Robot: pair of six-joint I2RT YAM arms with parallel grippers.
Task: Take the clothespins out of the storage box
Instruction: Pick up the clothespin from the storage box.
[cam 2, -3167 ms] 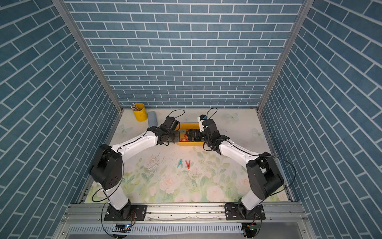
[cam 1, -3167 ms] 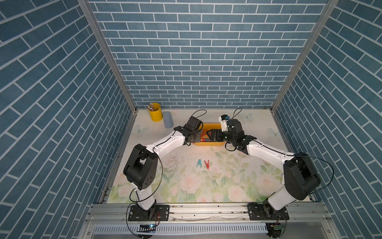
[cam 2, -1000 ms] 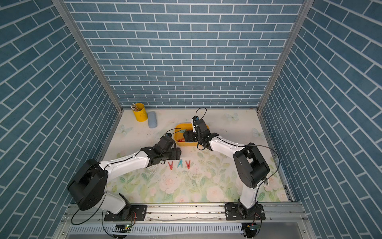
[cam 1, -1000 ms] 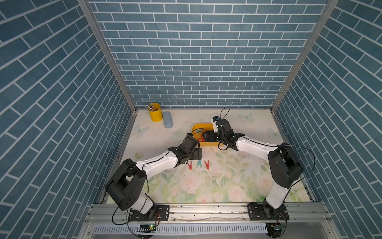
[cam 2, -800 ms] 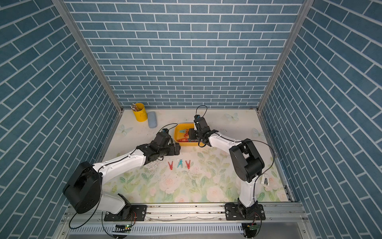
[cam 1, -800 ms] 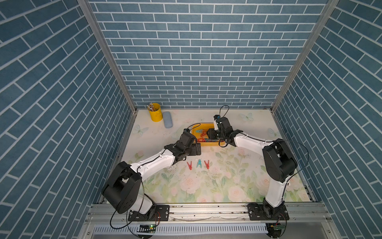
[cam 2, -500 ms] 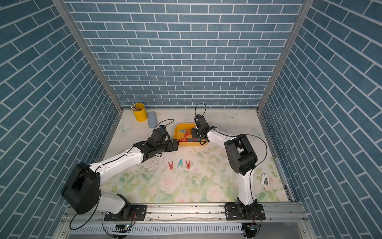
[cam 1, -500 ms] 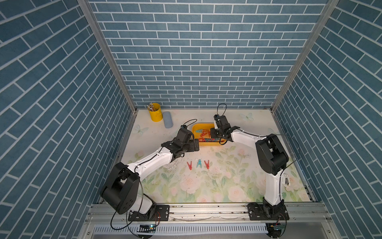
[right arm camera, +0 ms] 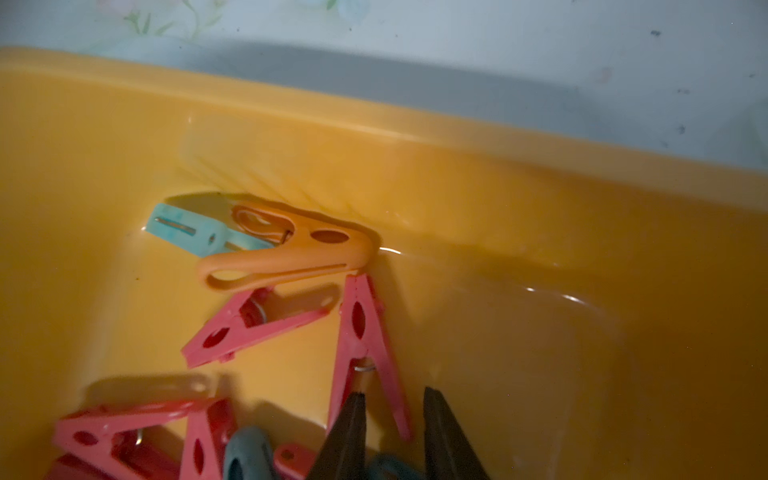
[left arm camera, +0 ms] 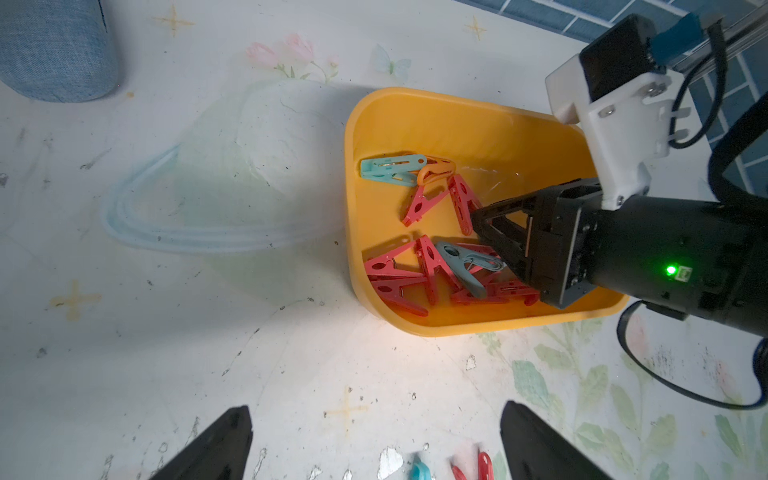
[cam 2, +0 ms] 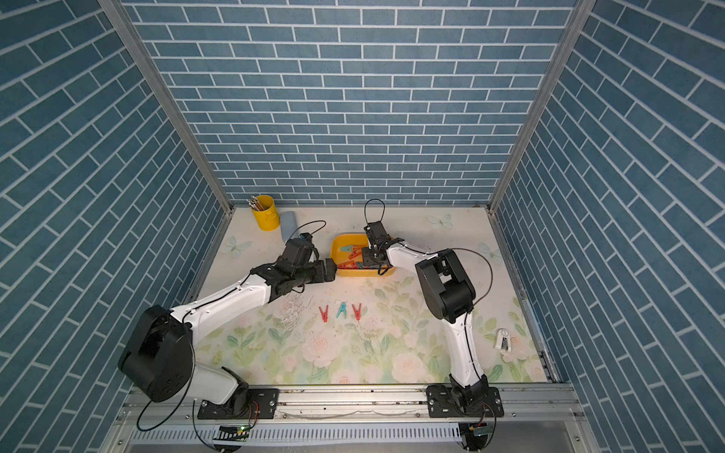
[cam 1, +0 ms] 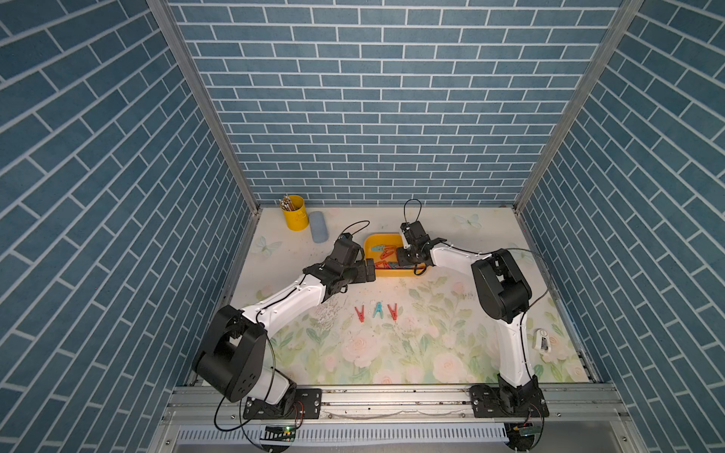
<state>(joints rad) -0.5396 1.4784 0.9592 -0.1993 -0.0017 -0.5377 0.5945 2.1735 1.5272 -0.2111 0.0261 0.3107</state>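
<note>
Storage box point(left arm camera: 457, 120): far-centre of mat point(cam 1: 431, 353), clothespins point(left arm camera: 432, 266) inside, mostly red; you've 3 pegs point(cam 1: 379, 311) (red, teal, red) in a row on the mat, vs 2 earlier. Your L gripper point(left arm camera: 374, 409): jaws wide, empty, back at box's left wall from that row. Your R gripper point(right arm camera: 392, 392): inside box, jaws narrow astride a red peg point(right arm camera: 365, 345) leg; gripped or not, can't tell.
</note>
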